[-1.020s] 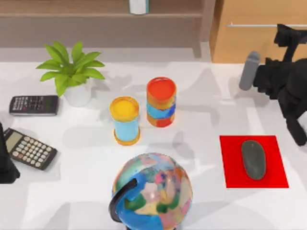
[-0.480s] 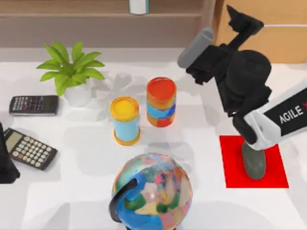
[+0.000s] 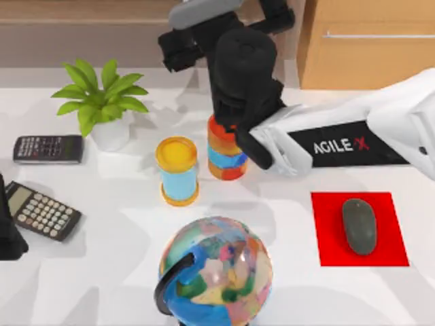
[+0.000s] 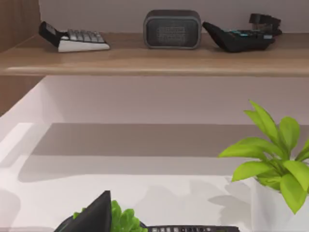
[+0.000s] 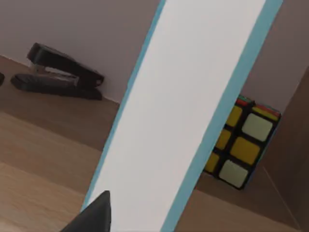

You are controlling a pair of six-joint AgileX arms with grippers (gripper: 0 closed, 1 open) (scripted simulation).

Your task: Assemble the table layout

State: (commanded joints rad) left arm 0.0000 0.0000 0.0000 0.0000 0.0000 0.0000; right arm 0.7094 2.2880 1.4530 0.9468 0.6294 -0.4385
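The white table (image 3: pixel 102 272) carries a globe (image 3: pixel 217 272), a yellow-topped blue can (image 3: pixel 177 170), a red-topped striped can (image 3: pixel 225 153), a potted plant (image 3: pixel 102 102) and two calculators (image 3: pixel 42 212) (image 3: pixel 47 148). My right arm reaches from the right across the back of the table, and its gripper (image 3: pixel 272 13) is up at the wooden shelf (image 3: pixel 81 20). In the right wrist view a white object with teal edges (image 5: pixel 188 106) stands very close, beside a black stapler (image 5: pixel 58 72) and a puzzle cube (image 5: pixel 241 145). My left gripper (image 3: pixel 8 234) stays parked at the left edge.
A grey mouse (image 3: pixel 359 225) lies on a red mat (image 3: pixel 326 238) at the right. A light wooden cabinet (image 3: pixel 367 61) stands at the back right. The shelf in the left wrist view holds a grey speaker (image 4: pixel 172 29) and calculators.
My right arm has swung from the right edge leftwards along the back of the table to the shelf, now covering the red-topped can's rear. The left arm has not moved.
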